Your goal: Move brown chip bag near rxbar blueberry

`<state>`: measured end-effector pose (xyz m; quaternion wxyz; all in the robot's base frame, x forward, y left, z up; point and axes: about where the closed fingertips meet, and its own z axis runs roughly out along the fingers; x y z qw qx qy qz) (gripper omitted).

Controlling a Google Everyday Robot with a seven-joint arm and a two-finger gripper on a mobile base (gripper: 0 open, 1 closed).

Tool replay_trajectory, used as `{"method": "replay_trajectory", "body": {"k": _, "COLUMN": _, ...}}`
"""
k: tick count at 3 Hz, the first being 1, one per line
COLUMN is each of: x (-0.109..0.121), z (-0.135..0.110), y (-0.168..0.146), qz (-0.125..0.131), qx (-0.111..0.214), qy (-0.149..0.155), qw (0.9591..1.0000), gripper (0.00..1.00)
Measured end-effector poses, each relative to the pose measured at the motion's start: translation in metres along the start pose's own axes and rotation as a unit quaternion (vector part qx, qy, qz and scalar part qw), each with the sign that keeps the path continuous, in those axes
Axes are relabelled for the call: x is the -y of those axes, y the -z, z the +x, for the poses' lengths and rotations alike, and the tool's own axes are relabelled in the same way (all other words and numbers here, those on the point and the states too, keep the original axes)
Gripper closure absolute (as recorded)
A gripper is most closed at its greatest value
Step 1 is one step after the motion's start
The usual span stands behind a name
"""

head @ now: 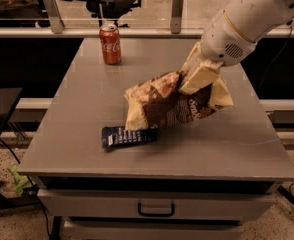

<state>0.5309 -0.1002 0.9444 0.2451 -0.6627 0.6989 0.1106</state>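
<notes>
The brown chip bag (169,104) is a large crinkled dark-brown bag with cream ends, above the middle of the table (82,99). My gripper (199,76) is opening at its upper right part, and the arm comes in from the upper right. The bag hangs tilted, and its lower left end reaches down just over the rxbar blueberry (127,136), a small flat navy bar lying near the table's front left. I cannot tell whether the bag touches the bar.
A red soda can (110,44) stands upright at the table's back left. A drawer with a handle (156,210) sits below the tabletop's front edge. Railings and chairs stand behind the table.
</notes>
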Motion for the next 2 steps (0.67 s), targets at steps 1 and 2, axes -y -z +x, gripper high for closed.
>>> {"method": "replay_trajectory", "body": {"k": 1, "x": -0.0003, "z": -0.0012, "y": -0.0001, "qz": 0.000, "qx": 0.000, "qy": 0.001, "qw": 1.0000, "gripper": 0.07}}
{"method": "replay_trajectory", "body": {"k": 2, "x": -0.0005, "z": -0.0021, "y": -0.0002, "qz": 0.001, "qx": 0.000, "qy": 0.002, "qw": 1.0000, "gripper": 0.00}}
